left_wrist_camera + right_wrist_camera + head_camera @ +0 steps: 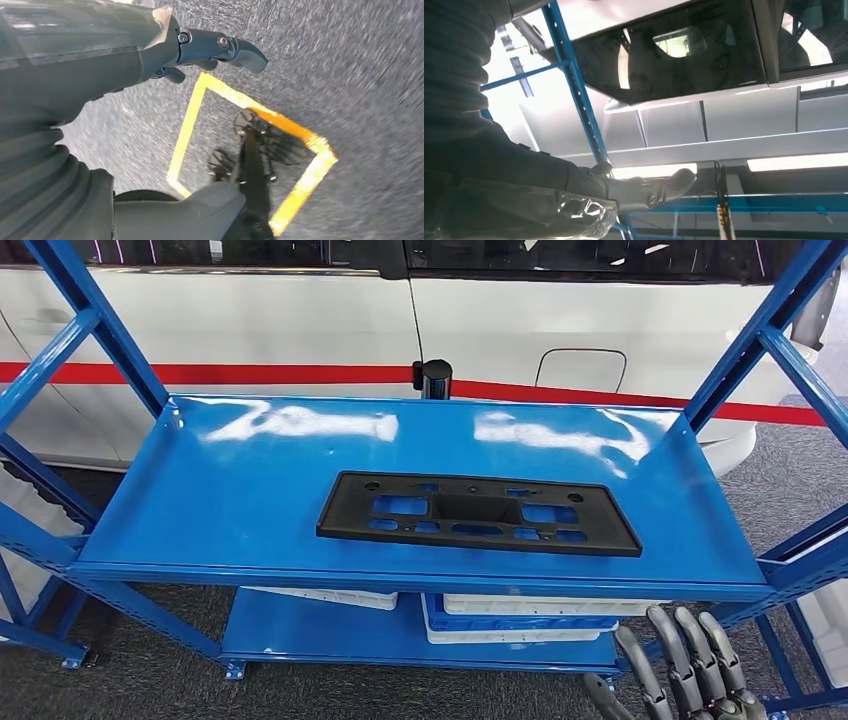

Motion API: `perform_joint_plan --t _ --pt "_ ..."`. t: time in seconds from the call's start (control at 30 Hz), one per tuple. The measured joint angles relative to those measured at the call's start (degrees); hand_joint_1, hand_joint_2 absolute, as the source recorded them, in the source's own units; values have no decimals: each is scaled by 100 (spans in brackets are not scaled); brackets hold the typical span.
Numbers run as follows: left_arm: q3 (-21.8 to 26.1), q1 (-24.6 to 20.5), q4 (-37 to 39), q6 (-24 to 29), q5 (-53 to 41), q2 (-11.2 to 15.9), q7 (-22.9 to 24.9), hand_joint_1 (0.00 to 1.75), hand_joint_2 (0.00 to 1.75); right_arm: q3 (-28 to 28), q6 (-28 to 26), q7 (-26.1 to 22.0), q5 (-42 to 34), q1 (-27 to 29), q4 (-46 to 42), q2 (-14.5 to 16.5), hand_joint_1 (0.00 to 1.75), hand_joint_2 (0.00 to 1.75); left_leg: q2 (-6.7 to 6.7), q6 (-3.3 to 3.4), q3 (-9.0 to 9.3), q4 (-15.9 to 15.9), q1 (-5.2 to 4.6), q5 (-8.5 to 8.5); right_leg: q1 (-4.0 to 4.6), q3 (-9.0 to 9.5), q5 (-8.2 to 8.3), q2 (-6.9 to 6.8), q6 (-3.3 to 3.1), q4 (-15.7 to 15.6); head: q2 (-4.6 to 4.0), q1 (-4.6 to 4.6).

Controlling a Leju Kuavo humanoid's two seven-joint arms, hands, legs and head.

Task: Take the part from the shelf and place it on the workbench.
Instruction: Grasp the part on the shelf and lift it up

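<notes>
Down at the lower right of my head view, my right hand [690,665] is raised below the front lip of the glossy blue metal shelf [240,500], its dark fingers [683,642] pointing upward, apart and straight, gripping nothing and touching nothing. From the right wrist camera that hand [644,192] stretches out flat toward a blue upright post of the rack [576,95], with open air around the fingertips.

My left hand [210,52] hangs low over the grey speckled carpet floor [360,65], above a square of yellow tape [300,135]. Its fingers look extended and hold nothing, though most of them are hidden behind the wrist cover.

Farther out, the flat black plastic part with rectangular cut-outs [478,512] lies on the top shelf, a little right of centre and close to the front edge, well clear of both hands. Bare shelf surface spreads on every side of it, widest to the left and behind. On the lower level sit white plastic trays [530,608] with a blue one between them. Beyond the rack stands a white car behind a red barrier belt.
</notes>
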Motion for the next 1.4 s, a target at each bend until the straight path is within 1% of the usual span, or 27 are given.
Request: perform_joint_plan --t 0.07,0.13,0.17,0.23,0.33,0.43,0.5,0.6,0.77,0.9,0.97,1.0,1.03,1.07,1.13,1.17,1.2,1.23,1.27,1.33,1.4 --pt "-92 -23 16 112 -125 -290 81 0 175 -7 126 -42 112 -129 5 29 0 175 -1 1 0 0 -6 1 -2 2 1 0 1 0 0 3" --pt "-193 -36 43 124 -249 -527 185 0 175 -46 180 -222 143 -239 22 46 0 175 -3 2 -1 1 -7 1 -3 4 2 0 2 0 0 7" --pt "-245 -39 53 97 -314 -598 231 0 175 -101 175 -401 147 -278 34 58 0 175 -3 3 -1 2 -8 1 -4 4 3 0 3 -1 0 8" --pt "-357 -45 64 27 -436 -691 304 0 175 -318 118 -972 150 -321 64 140 0 175 -3 3 1 5 -10 1 -11 3 4 -1 5 -2 0 4" --pt "-494 -49 64 -38 -560 -734 364 0 175 -786 10 -1853 151 -345 131 415 0 175 -4 3 4 4 -7 1 -18 1 4 -3 5 -1 0 1" --pt "-607 -53 64 -65 -658 -782 390 0 175 -1186 -57 -2371 150 -409 239 683 0 175 -3 3 4 2 -1 0 -16 -1 3 -2 3 -1 0 2" --pt "-677 -54 64 -84 -721 -799 398 0 175 -1400 -63 -2621 150 -469 320 865 0 175 -3 2 4 2 4 0 -15 -2 2 -3 3 -1 0 2" --pt "-769 -53 64 -98 -803 -813 389 0 175 -1630 -11 -2841 150 -554 428 1117 0 175 -3 2 4 1 7 0 -15 -2 2 -2 2 0 0 3" --pt "-883 -25 64 -96 -887 -836 201 0 175 -1918 182 -3200 150 -518 521 1502 0 175 -4 2 1 1 6 0 -13 -2 1 -2 2 0 0 2" --pt "-957 -14 64 -94 -930 -843 175 0 175 -2072 296 -3277 150 -497 586 1686 0 175 -3 2 -1 1 1 0 -12 -2 1 -2 2 0 0 3" --pt "-975 -12 64 -94 -967 -844 175 0 175 -2091 446 -3102 150 -521 628 1706 0 175 -4 2 -4 1 -2 0 -9 1 2 -2 3 0 0 3" --pt "-989 -12 64 -94 -997 -844 175 0 175 -2056 607 -2808 150 -561 661 1651 0 175 -3 3 -8 0 -4 1 -6 8 2 -1 3 1 0 2" --pt "-1009 -13 64 -95 -1031 -844 175 0 175 -1966 817 -2328 151 -639 702 1526 0 175 -2 5 -13 0 -6 2 -2 23 4 2 6 2 0 2" --pt "-1036 -13 64 -97 -1068 -844 169 0 175 -1785 1060 -1622 151 -772 756 1309 0 175 1 7 -17 -1 -9 4 0 36 9 8 11 3 0 2" --pt "-1095 -16 64 -108 -1141 -844 144 0 175 -1144 1444 25 152 -1166 882 733 0 175 10 15 -8 1 -11 9 -2 38 17 20 21 1 0 4" --pt "-1121 -17 64 -114 -1167 -844 126 0 175 -738 1548 724 152 -1368 944 446 0 175 10 17 1 2 -12 10 -7 26 18 20 23 0 0 5" --pt "-1145 -16 64 -123 -1187 -844 107 0 175 -337 1587 1167 153 -1537 1002 211 0 175 5 19 7 3 -13 11 -12 15 18 12 24 -1 0 5" --pt "-1169 -13 64 -138 -1198 -844 82 0 175 18 1603 1414 154 -1665 1054 17 0 175 -3 20 7 4 -14 11 -16 8 16 2 23 -2 0 4" --pt "-1197 -8 64 -171 -1205 -844 43 0 175 320 1603 1502 157 -1761 1105 -142 0 175 -12 21 4 4 -15 12 -18 8 16 -7 23 -2 0 3" --pt "-1258 13 63 -297 -1232 -844 -89 0 175 803 1557 1556 161 -1910 1225 -379 0 175 -21 24 -1 4 -16 13 -17 7 16 -14 24 -1 0 1" --pt "-1324 59 54 -484 -1269 -842 -312 0 175 1191 1422 1617 161 -2018 1389 -522 0 175 -22 24 -3 4 -16 14 -16 4 16 -12 24 0 0 0"
